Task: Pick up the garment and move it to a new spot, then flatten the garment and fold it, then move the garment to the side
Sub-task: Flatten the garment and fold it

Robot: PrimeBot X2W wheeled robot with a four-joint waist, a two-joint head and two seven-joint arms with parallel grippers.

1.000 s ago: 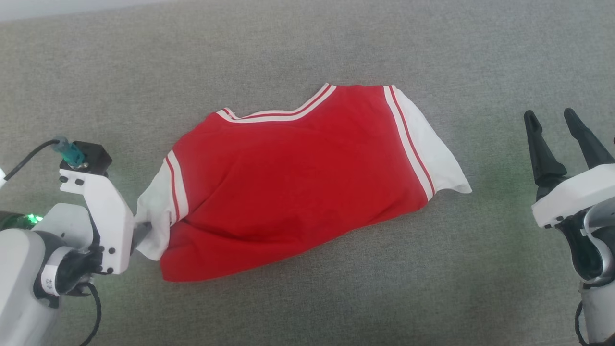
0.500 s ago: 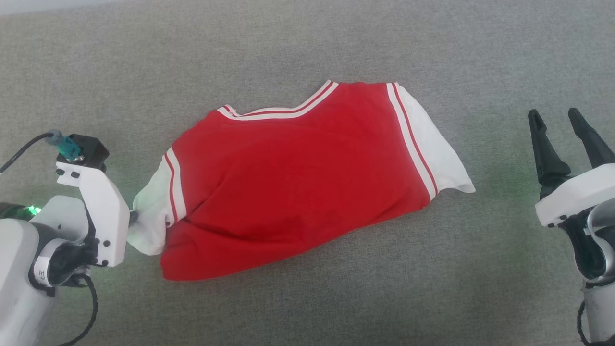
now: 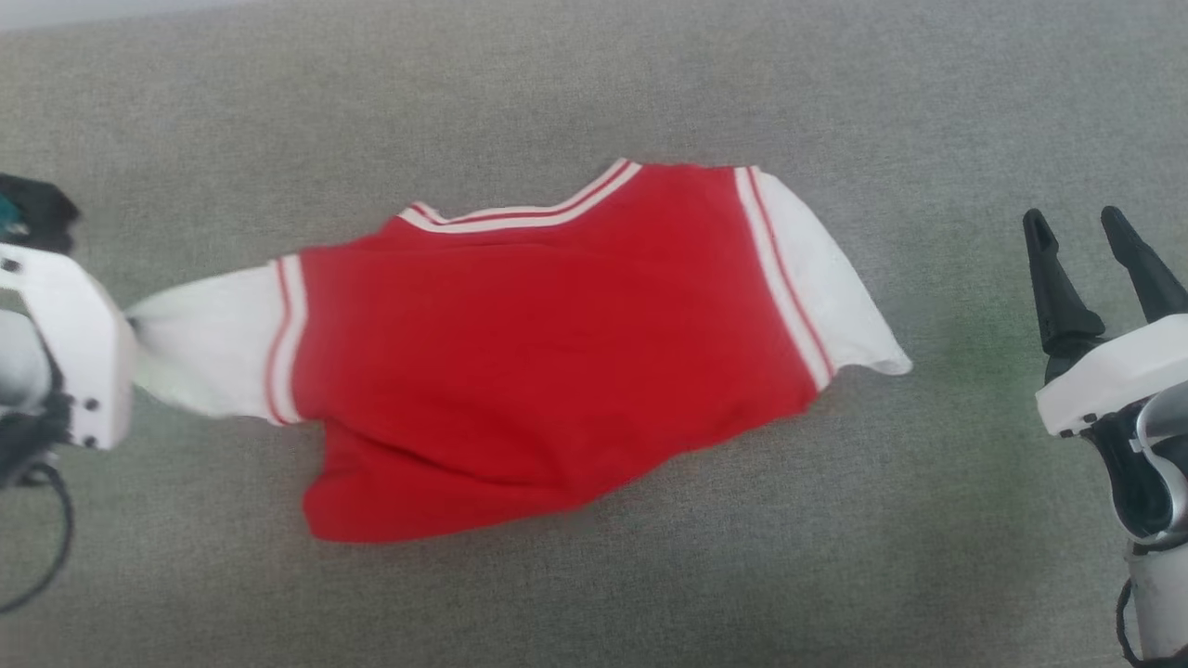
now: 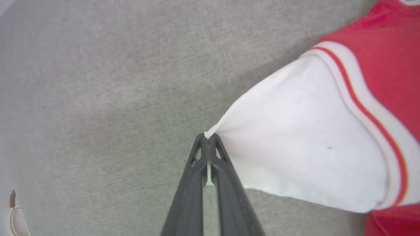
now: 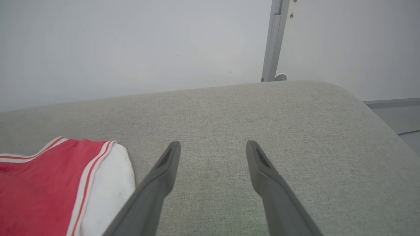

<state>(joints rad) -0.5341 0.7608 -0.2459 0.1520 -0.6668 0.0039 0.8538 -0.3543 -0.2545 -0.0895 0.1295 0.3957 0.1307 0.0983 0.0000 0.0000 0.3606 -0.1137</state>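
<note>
The tip of the white sleeve (image 4: 295, 137) is pinched between the pressed-together fingers of the left gripper (image 4: 207, 137); in the head view they are hidden behind its pale housing (image 3: 74, 343). The red jersey (image 3: 557, 353) is laid across the grey surface (image 3: 594, 603). Well apart, the right gripper (image 5: 212, 147) is held with fingers spread wide, empty.

Head cam top-down; wrist cams low along jaws; garment (image 3: 538, 353) in all 3
</note>
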